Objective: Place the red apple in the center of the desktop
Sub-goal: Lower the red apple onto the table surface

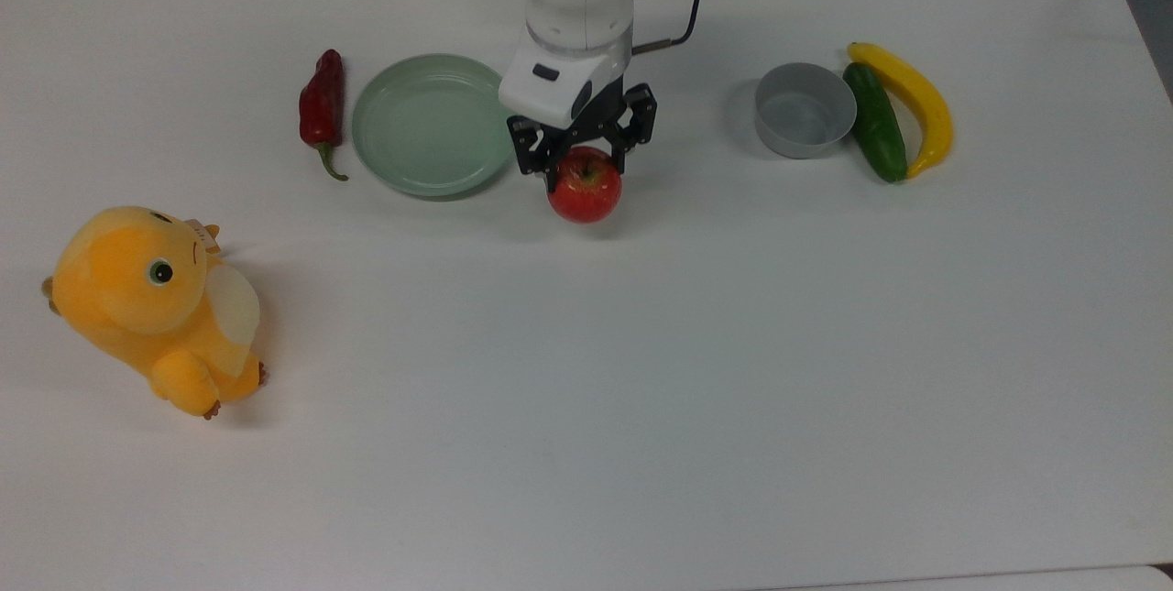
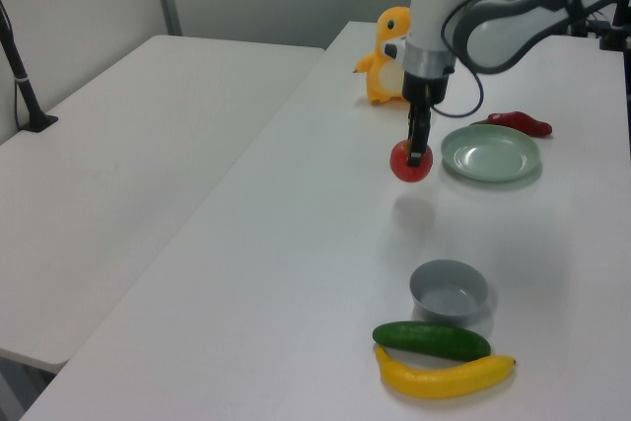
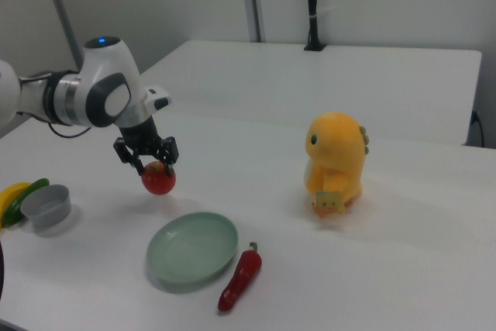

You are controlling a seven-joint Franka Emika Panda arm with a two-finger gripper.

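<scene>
Plate (image 1: pixel 435 125): pale green, round, shallow, upright.
Chili pepper (image 1: pixel 323 107): long, dark red, green stem; lies just beside the plate on the top view's left, apart from it.
Bowl (image 1: pixel 805 109): small, grey, upright; well apart from the plate toward the top view's right.
Cucumber (image 1: pixel 875 121): dark green; lies against the bowl's side on the top view's right.
Banana (image 1: pixel 912 103): yellow, curved; lies along the cucumber's far side from the bowl, touching it.
Plush toy (image 1: pixel 154 306): orange-yellow, pale belly, one dark eye visible in the top view; stands upright in the right view (image 3: pixel 335 162), well apart from the plate and pepper.
Second table (image 2: pixel 128 155): white; beside the main one on the left view's left.
</scene>
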